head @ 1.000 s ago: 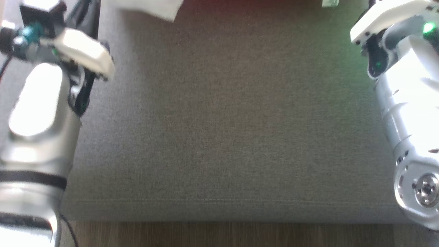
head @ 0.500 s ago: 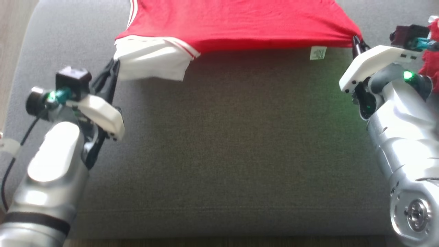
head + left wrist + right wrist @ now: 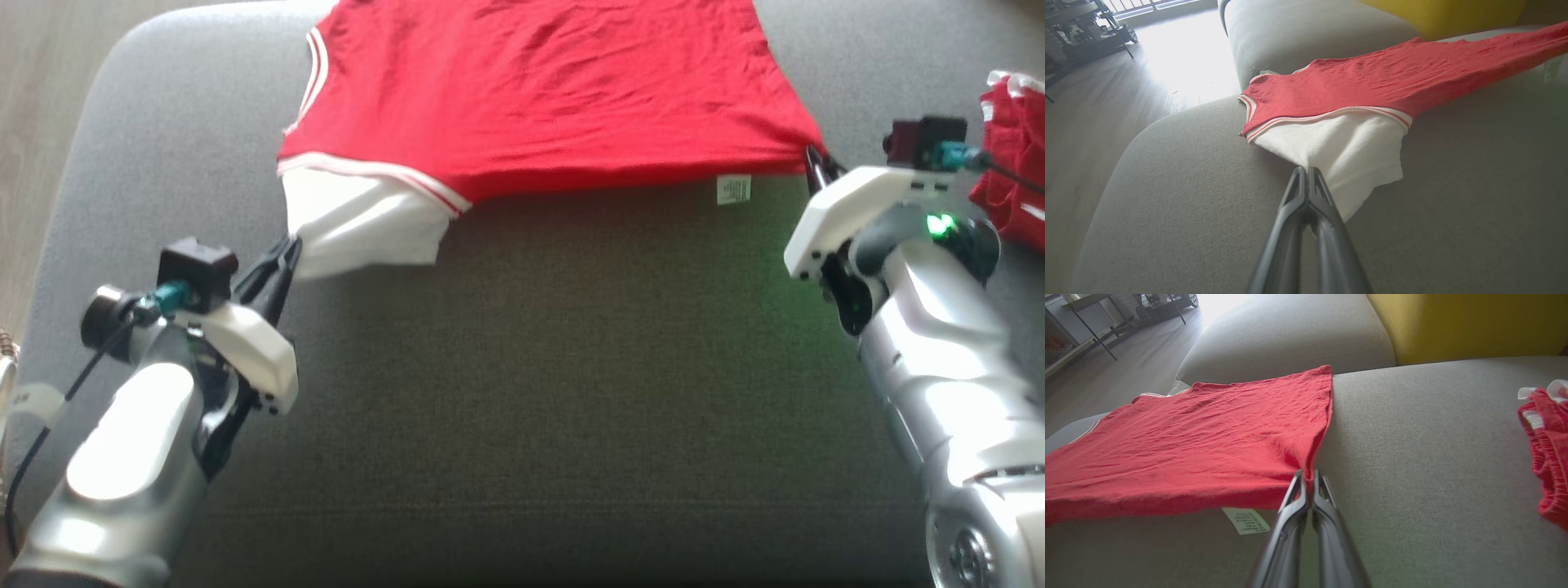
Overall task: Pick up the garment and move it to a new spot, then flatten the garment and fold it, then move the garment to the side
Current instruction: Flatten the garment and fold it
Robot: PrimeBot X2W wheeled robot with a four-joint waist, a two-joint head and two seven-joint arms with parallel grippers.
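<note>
One red garment (image 3: 539, 98), stretched flat over the grey sofa (image 3: 531, 392) between two grippers.
Head view: left gripper (image 3: 289, 247) pinches its white sleeve (image 3: 359, 233), right gripper (image 3: 812, 157) its red corner; one label (image 3: 733, 189); one further red cloth (image 3: 1012, 163), apart. Left wrist view adds wooden floor (image 3: 1106, 106). Right wrist view adds one yellow backrest (image 3: 1453, 322).

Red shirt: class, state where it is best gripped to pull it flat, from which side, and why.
Probably the shirt's two near corners, the white sleeve and the hem corner, approached low from the sofa's front. They are thin, free edges, and the left gripper and right gripper are shut on them.
</note>
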